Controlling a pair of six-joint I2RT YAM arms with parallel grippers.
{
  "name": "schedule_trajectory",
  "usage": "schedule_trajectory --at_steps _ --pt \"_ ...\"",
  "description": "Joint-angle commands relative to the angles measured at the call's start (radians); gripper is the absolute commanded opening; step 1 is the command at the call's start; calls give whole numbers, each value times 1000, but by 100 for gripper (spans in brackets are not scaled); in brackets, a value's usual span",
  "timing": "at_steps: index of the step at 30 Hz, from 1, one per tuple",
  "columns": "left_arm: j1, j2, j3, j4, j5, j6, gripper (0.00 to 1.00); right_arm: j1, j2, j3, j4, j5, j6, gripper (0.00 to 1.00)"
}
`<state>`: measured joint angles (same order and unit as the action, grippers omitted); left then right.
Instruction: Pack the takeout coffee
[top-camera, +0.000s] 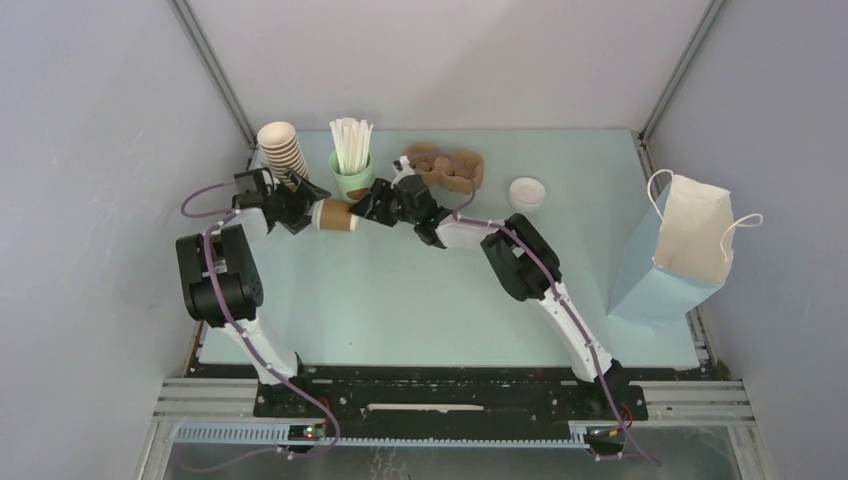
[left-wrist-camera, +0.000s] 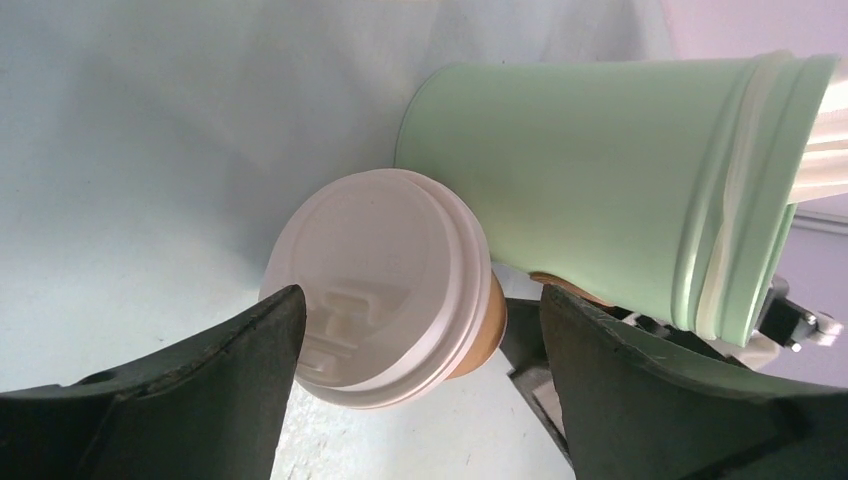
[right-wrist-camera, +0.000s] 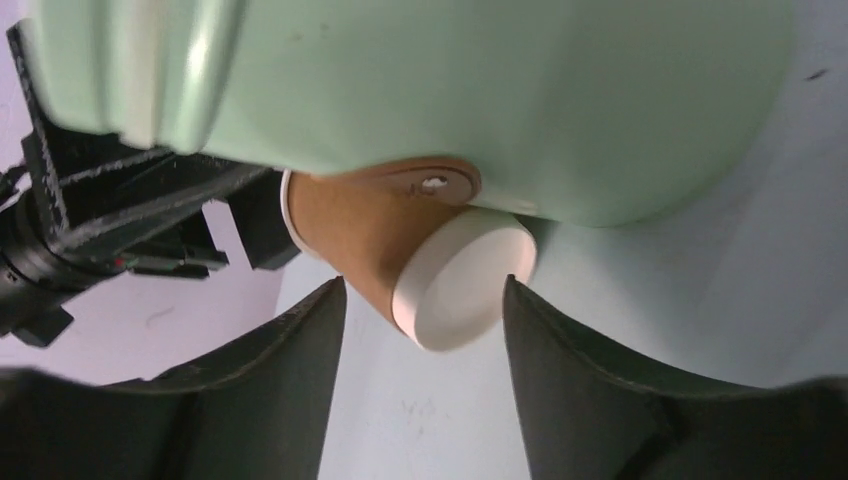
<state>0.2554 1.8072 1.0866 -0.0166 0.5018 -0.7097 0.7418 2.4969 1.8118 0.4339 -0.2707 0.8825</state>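
takeout coffee (top-camera: 335, 214) on its side between two wide-open tools
its lid faces the left gripper (left-wrist-camera: 422, 300), sitting between the spread fingers; the right gripper (right-wrist-camera: 422, 285) straddles its other end, ungripped. a mint-green cup (right-wrist-camera: 480, 90) sits just beyond.

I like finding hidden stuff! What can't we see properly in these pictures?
- Top view: the left gripper and right gripper cover the ends of the coffee; touching or not, cannot tell.
- Left wrist view: the lid hides most of the coffee's brown side.
- Left wrist view: straws cut off by the right edge.
- Top view: carrier partly behind the right gripper.
- Top view: bag bottom hidden by its own walls.
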Motion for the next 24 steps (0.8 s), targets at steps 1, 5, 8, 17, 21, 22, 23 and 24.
schedule_trajectory --at_steps 1,5,8,17,21,22,23,24 --pt "-7 -34 13 -41 15 -14 91 22 82 126 -14 -17 45 62" --pt "-8 -60 -4 -55 13 -15 90 30 75 88 18 -28 90 54" --pt "-11 -102 -27 -55 26 -22 90 36 47 33 53 -37 125 42" --pt "-23 -307 -136 -138 5 -18 90 84 -18 -115 166 -38 240 41" --pt "-53 -366 -186 -167 10 -29 90 94 -51 -187 219 -26 283 42" --pt "-66 -375 -198 -170 8 -33 91 95 -54 -204 234 -24 301 43" --pt "-77 -386 -205 -174 2 -34 90 94 -55 -218 249 -26 317 44" --pt "-88 -397 -211 -184 -7 -32 90 94 -55 -228 260 -31 326 44"
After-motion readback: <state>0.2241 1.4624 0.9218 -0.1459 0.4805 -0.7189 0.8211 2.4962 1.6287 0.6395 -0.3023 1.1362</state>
